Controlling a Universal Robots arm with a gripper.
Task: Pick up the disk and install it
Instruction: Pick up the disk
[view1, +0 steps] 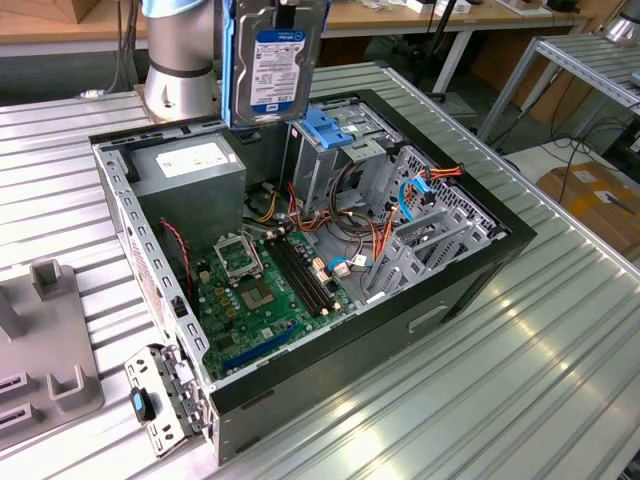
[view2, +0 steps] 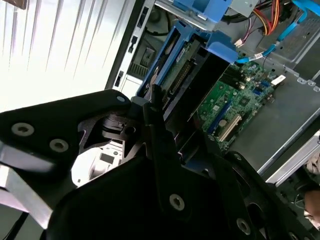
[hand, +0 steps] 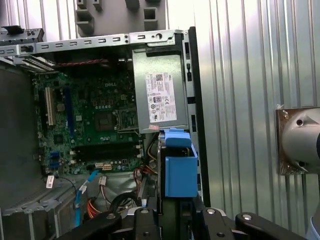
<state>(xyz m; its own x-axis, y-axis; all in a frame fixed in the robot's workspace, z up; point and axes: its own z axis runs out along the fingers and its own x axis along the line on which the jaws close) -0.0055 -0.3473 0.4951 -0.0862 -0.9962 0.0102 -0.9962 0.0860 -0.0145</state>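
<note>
The disk (view1: 272, 60), a silver-grey drive with a white label and a bright blue frame, hangs upright over the back of the open computer case (view1: 470, 270). It is beside the tall grey drive cage with its blue latch (view1: 325, 125). My gripper (hand: 175, 222) is shut on the disk (hand: 177, 165), which is seen edge-on in the first wrist view with its blue frame toward the case. In the second wrist view the black gripper (view2: 165, 135) clamps the disk (view2: 175, 75) above the motherboard (view2: 235, 105).
Inside the case lie a grey power supply (view1: 190, 165), the green motherboard (view1: 260, 285) and orange, red and blue cables (view1: 410, 195). The arm's base (view1: 180, 60) stands behind the case. A grey fixture (view1: 40, 340) sits on the ribbed metal table (view1: 540, 380) at the exterior view's left.
</note>
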